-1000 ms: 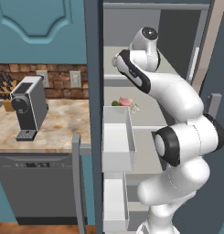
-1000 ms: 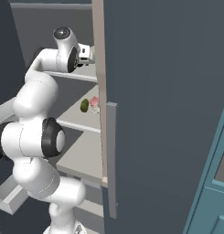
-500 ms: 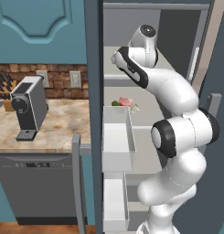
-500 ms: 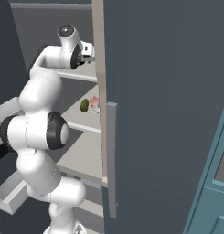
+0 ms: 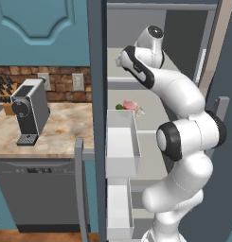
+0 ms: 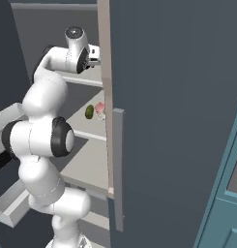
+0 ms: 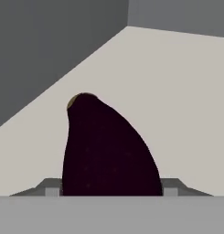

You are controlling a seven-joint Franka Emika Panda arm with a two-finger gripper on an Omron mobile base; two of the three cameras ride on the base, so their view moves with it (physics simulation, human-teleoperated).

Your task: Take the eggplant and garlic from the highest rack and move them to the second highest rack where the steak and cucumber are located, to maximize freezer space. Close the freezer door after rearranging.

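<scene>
My pincer (image 7: 111, 192), spread wide a second ago, now closes around the dark eggplant (image 7: 109, 151) on the freezer's top shelf (image 7: 177, 91), its fingertips (image 7: 51, 188) at either side. The grasp looks begun; lifting comes next, I judge.

Arm (image 5: 183, 137): glossy white rounded links, dark grey joint discs with black rings; grey end cap just behind gripper (image 6: 96, 54).
</scene>
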